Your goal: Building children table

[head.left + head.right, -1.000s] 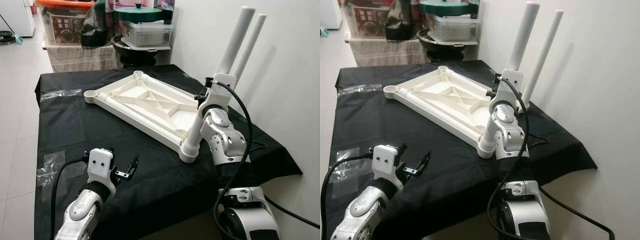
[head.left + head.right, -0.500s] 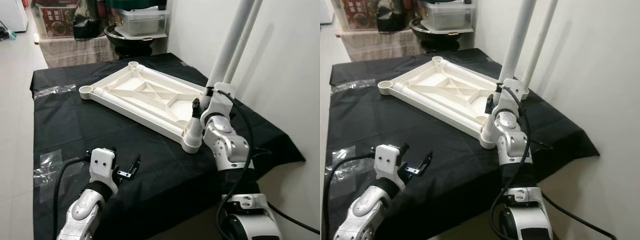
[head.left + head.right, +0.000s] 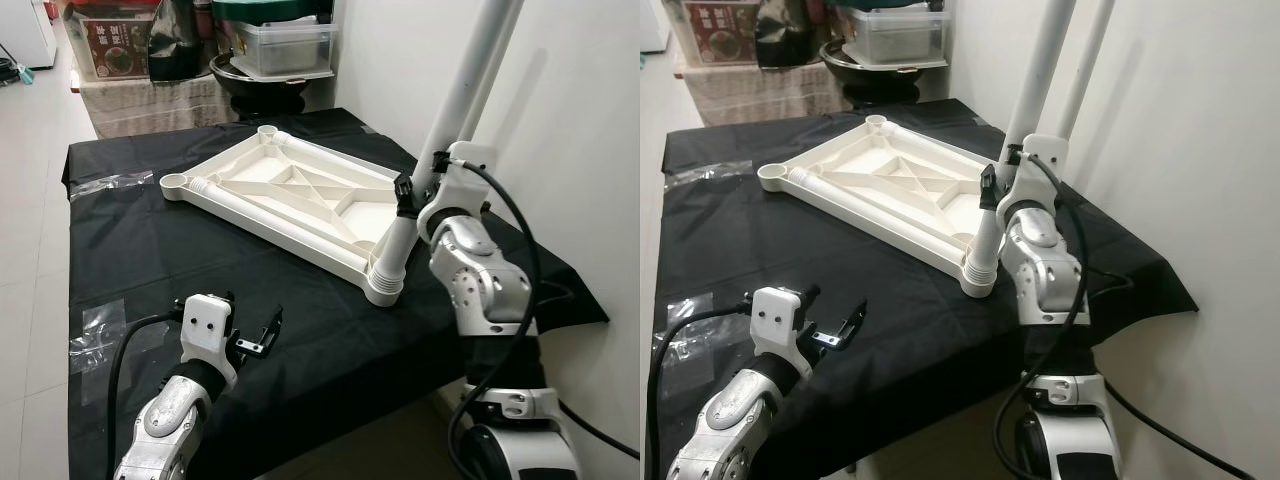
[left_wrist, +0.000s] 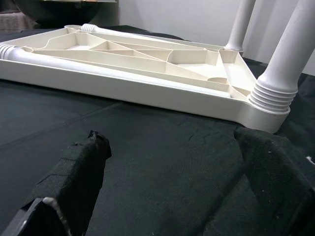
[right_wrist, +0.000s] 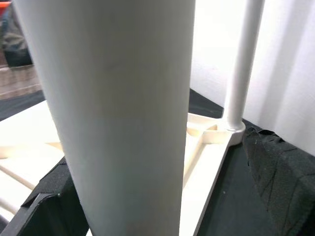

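The white plastic table top (image 3: 300,195) lies upside down on the black cloth. Two white legs stand in its right-hand corner sockets: the near leg (image 3: 450,110) with a ribbed base, and the far leg (image 5: 243,73) behind it. My right gripper (image 3: 420,185) is open around the near leg's lower part, and the leg (image 5: 123,108) sits between its fingers (image 5: 278,182) with a gap on one side. My left gripper (image 3: 245,322) hangs open and holds nothing, low over the cloth at the front left. The two left corner sockets (image 3: 176,183) hold no legs.
A white wall runs close along the table's right side. Storage boxes (image 3: 125,45) and a black pot (image 3: 265,85) stand behind the far edge. Clear tape patches (image 3: 95,335) lie on the cloth at the left. Bare cloth (image 3: 150,255) lies between my left gripper and the table top.
My right gripper has slid a little higher up the near leg and its forearm has swung out to the right. The camera view shifted slightly. My left arm stays put.
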Robot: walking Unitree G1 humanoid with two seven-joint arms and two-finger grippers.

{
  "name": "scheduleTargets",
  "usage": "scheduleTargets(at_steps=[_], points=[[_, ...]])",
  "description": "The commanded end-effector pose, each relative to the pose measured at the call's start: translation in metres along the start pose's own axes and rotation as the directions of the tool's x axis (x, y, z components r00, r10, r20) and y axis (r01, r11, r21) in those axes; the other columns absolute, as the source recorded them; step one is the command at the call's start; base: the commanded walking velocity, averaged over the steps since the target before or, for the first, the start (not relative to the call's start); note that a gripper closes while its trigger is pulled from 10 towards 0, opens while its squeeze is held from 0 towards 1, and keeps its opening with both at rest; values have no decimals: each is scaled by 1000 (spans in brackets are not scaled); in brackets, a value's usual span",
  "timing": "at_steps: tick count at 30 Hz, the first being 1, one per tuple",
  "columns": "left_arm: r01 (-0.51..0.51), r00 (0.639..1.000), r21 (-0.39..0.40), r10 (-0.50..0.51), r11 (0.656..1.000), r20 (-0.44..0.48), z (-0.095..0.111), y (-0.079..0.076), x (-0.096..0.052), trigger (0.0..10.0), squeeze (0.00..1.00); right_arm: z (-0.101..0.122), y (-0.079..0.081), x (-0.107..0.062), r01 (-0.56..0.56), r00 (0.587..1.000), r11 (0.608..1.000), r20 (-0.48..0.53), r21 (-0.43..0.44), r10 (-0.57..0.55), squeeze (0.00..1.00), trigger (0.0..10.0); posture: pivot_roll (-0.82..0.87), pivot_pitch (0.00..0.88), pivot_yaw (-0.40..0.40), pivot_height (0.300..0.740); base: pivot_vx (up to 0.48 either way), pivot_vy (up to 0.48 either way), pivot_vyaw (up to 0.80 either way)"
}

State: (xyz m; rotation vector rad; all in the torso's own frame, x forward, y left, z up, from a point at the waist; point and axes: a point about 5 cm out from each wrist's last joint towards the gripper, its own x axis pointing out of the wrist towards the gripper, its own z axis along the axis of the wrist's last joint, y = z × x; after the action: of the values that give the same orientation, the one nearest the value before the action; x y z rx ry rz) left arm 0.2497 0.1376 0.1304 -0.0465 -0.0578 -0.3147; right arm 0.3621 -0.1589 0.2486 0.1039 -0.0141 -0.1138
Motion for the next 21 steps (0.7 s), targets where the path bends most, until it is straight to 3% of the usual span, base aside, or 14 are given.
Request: scheduleTargets(at_steps=[1,2,3,8,9,10,11,12,17,20,21], points=[[9,1000,1,-9,1000,-9,-3,-1,1,10000,0,6,-10,0,-21,1000,1000,11,-9,21,1000,10000,54,0,-84,740,0,0,0],[9,1000,1,-9,1000,-9,-3,-1,1,10000,0,6,-10,0,-21,1000,1000,11,-9,21,1000,10000,54,0,-84,740,0,0,0],[11,1000,0,-11,1000,-10,-3,-1,1,10000,0,15,-23,2,-58,998,997,32,-50,59,1000,10000,55,0,-84,740,0,0,0],[14,1000,1,-14,1000,-12,-3,-1,1,10000,0,20,-37,7,-132,990,987,27,-92,135,1000,10000,54,0,-81,740,0,0,0],[16,1000,1,-16,1000,-11,-3,-1,1,10000,0,20,-39,9,-142,989,984,22,-107,145,835,10000,54,0,-81,740,0,0,0],[16,1000,1,-16,1000,-11,-3,-1,1,10000,0,20,-39,9,-142,989,984,22,-107,145,835,10000,54,0,-81,740,0,0,0],[17,1000,0,-17,1000,-11,-3,-1,2,10000,0,21,-40,9,-159,987,980,21,-118,162,337,10000,54,0,-80,740,0,0,0],[18,1000,0,-18,1000,-10,-3,-1,2,10000,0,22,-42,10,-167,985,978,22,-123,171,0,10000,54,0,-80,740,0,0,0],[22,1000,0,-22,1000,-9,-3,-2,3,10000,0,24,-47,15,-197,980,973,16,-120,200,0,10000,52,0,-79,740,0,0,0],[24,1000,2,-24,1000,-8,-3,-2,3,10000,0,26,-46,18,-287,958,958,25,-10,287,0,10000,57,0,-82,740,0,0,0],[24,1000,2,-24,1000,-8,-3,-2,3,10000,0,26,-46,18,-287,958,958,25,-10,287,0,10000,57,0,-82,740,0,0,0]])
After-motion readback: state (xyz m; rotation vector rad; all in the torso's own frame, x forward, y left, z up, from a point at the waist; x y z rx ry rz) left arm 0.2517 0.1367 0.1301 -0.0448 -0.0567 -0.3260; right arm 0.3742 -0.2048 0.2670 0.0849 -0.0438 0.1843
